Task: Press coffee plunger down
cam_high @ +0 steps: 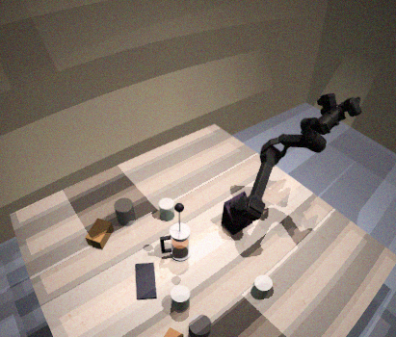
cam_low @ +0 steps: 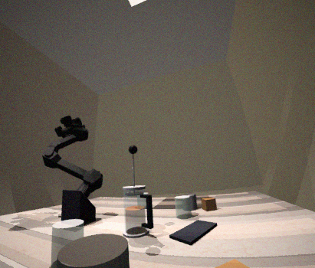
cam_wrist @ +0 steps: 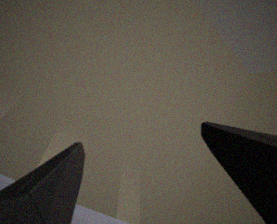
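While raised, hand (cam_wrist: 141, 150) wide, bare

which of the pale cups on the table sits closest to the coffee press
The pale cup just behind the coffee press, beside the dark grey cylinder.

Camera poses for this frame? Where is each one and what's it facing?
Top: high above one table corner, angled down; whole arm shows, folded away from the French press.
Exterior: low at table edge, level; press central, arm left, dark cylinder close in front.
Wrist: on the gripper, aimed at bare wall; only the two wide-open fingers show.
Shared: top and exterior both show press, raised plunger knob, arm and dark slab.
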`<state>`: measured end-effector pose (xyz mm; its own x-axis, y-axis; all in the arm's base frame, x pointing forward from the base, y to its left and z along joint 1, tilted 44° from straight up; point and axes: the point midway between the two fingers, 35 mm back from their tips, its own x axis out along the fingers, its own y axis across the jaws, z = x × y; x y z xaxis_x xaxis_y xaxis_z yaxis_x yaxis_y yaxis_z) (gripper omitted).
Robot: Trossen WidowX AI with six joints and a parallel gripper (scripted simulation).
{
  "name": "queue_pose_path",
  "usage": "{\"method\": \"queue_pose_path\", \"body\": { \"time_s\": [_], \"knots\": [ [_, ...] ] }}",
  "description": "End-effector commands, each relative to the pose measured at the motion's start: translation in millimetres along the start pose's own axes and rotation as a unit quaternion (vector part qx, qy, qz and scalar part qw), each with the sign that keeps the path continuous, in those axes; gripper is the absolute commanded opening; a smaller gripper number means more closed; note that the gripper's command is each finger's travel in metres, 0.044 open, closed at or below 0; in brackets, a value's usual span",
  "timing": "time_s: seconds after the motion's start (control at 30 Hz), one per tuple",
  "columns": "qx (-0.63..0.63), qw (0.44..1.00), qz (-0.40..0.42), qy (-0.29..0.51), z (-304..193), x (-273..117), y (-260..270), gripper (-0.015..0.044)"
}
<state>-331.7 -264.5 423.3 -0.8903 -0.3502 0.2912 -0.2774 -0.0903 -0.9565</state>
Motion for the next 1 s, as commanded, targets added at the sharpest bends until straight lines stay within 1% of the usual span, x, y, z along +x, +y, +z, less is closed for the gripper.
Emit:
{"method": "queue_pose_path", "body": {
  "time_s": [0.0,0.03,0.17,0.33,0.37,0.43,0.53,0.73,0.87,0.97],
  "knots": [
    [0.001,1.000,-0.002,0.001,-1.5,-0.3,-1.6,0.0426],
    [0.001,1.000,-0.008,0.003,-4.0,-0.8,-5.4,0.0440],
    [-0.007,0.999,-0.040,0.019,-19.2,-4.6,-27.8,0.0440],
    [-0.031,0.993,-0.095,0.055,-49.4,-15.8,-63.0,0.0440],
    [-0.034,0.991,-0.110,0.067,-58.1,-19.5,-73.5,0.0440],
    [-0.034,0.989,-0.131,0.064,-61.4,-26.9,-86.0,0.0440],
    [-0.037,0.981,-0.166,0.090,-81.2,-38.2,-108.9,0.0440],
    [-0.030,0.972,-0.210,0.105,-95.7,-53.8,-133.6,0.0440],
    [-0.048,0.958,-0.245,0.140,-116.2,-69.6,-155.3,0.0440],
    [-0.051,0.942,-0.286,0.166,-132.3,-89.3,-176.7,0.0440]
  ]
}}
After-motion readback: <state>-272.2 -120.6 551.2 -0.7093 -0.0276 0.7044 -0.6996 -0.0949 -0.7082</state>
